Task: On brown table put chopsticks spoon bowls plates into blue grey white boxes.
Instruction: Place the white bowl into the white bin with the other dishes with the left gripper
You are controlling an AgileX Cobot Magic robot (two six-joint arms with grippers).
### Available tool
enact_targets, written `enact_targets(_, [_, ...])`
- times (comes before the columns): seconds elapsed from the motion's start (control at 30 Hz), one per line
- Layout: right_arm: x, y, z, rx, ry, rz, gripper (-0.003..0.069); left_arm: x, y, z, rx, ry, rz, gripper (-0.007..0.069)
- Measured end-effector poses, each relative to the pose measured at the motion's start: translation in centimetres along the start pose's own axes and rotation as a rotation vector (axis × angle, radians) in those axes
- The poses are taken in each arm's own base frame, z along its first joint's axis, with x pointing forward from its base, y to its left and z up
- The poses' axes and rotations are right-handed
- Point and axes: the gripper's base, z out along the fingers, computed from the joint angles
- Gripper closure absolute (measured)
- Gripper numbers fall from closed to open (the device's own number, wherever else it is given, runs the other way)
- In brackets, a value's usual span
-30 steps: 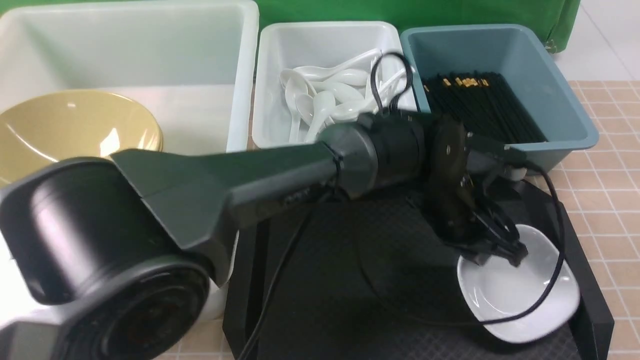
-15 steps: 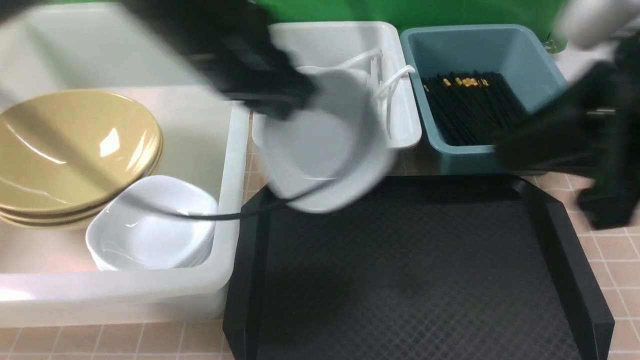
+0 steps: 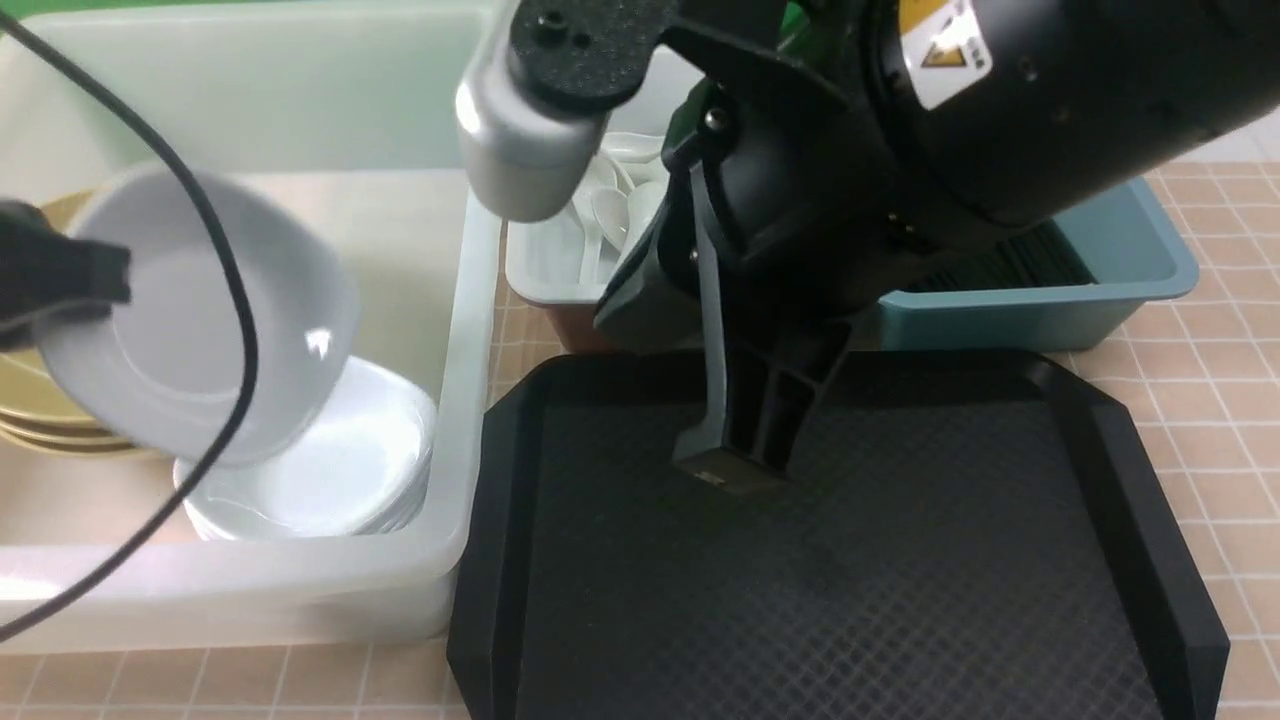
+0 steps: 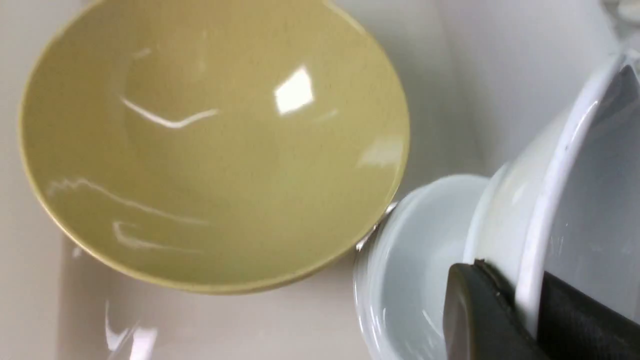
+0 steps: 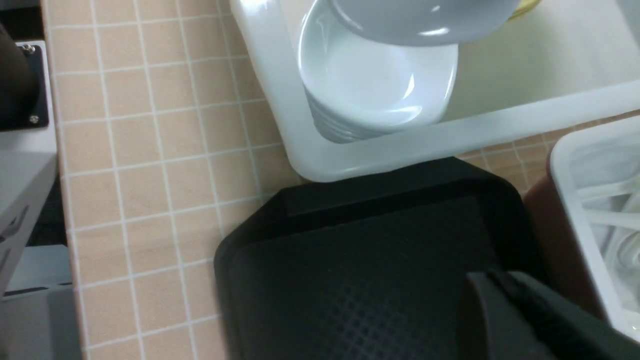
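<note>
Left fingers (image 4: pixel 480 315) pinching plate (image 3: pixel 190 320) rim, above plate stack (image 3: pixel 340 480), right fingers (image 3: pixel 745 420) pressed together

Plates (image 3: pixel 335 470) glossy; bowls (image 4: pixel 215 145) glossy; black tray (image 3: pixel 850 600) matt, diamond-textured; white box (image 3: pixel 250 590) translucent plastic.

Stacked plates (image 3: pixel 345 485) beside bowls (image 3: pixel 40 412) in box (image 3: pixel 250 592)

The front view looks forward and down across the black tray (image 3: pixel 800 580) toward the white box (image 3: pixel 250 90), with the right arm (image 3: pixel 1000 100) very near, filling the frame's upper right. The left wrist view sits close over the bowls (image 4: pixel 215 150). The right wrist view looks down from higher up. All three share the stacked plates (image 3: pixel 340 480).
</note>
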Motion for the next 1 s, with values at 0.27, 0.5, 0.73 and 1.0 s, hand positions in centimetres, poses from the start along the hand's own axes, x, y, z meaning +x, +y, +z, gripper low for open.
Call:
enact_targets(0.27, [0.1, 0.0, 0.0, -0.004, 0.011, 0.004, 0.061, 0.0, 0.4, 6.6, 0.111, 0.197, 0.081, 0.0608])
enact_targets(0.5, [0.3, 0.0, 0.0, -0.005, 0.031, 0.001, 0.061, -0.1, 0.4, 7.4, 0.141, 0.196, 0.191, 0.0403])
enact_targets(0.73, [0.5, 0.0, 0.0, -0.002, 0.052, 0.0, 0.061, -1.8, 0.3, 5.8, 0.144, 0.175, 0.221, 0.012])
enact_targets(1.0, [1.9, -0.6, -2.6, 0.089, 0.044, 0.08, 0.061, -2.9, -0.3, -2.2, 0.05, 0.085, 0.107, 0.0267])
